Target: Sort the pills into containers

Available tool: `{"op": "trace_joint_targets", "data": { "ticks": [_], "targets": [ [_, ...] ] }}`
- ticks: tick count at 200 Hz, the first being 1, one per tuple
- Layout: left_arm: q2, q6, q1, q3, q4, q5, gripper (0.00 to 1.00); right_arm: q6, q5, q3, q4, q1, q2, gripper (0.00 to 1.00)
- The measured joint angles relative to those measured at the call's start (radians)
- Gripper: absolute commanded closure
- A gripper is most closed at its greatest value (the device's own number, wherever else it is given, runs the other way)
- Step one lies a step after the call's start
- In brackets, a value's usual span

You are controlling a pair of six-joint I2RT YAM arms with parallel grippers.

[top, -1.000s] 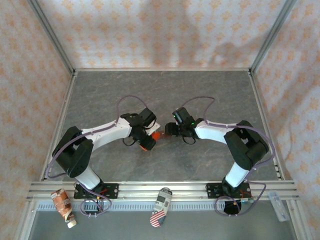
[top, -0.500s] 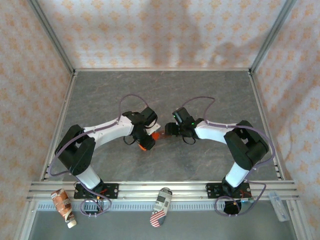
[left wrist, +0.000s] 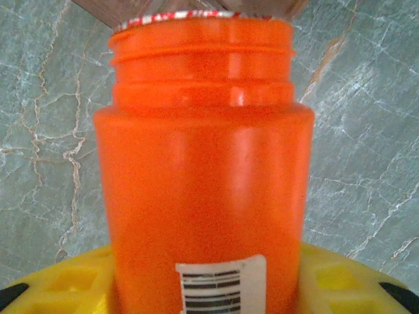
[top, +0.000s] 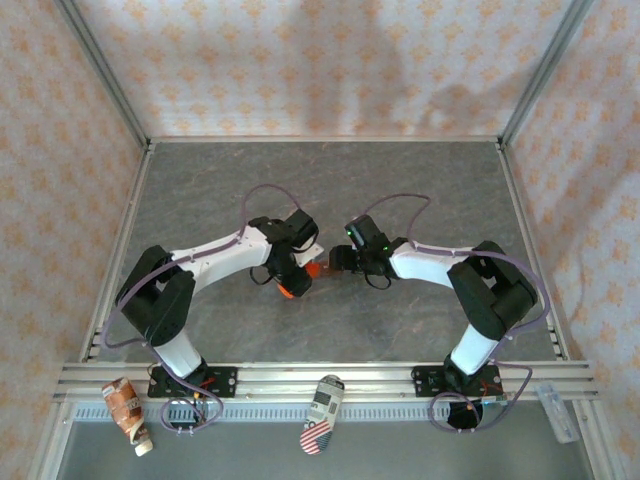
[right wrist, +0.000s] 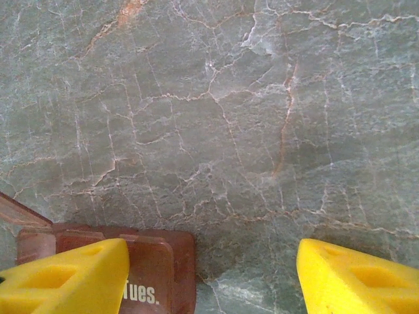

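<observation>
Pill box [right wrist: 154, 265], dark red-brown, marked "Tues.": right wrist view puts it beside one finger of the right end effector [right wrist: 209, 278], partly hidden by it. Jaws spread, bare bench [right wrist: 236, 118] between them: released. Left wrist view: left end effector [left wrist: 203, 291] grasping an orange bottle [left wrist: 203, 176], open mouth pointing away. Overhead, both end effectors sit close together mid-bench.

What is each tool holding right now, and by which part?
Left tool grips the orange bottle around its lower body; right tool holds nothing, fingers apart.
</observation>
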Motion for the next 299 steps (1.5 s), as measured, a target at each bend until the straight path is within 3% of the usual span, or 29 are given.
{"op": "trace_joint_targets", "data": {
  "ticks": [299],
  "targets": [
    [0.119, 0.053, -0.023, 0.154, -0.174, -0.078, 1.00, 0.001, -0.003, -0.005, 0.011, 0.000, 0.000, 0.32]
  ]
}}
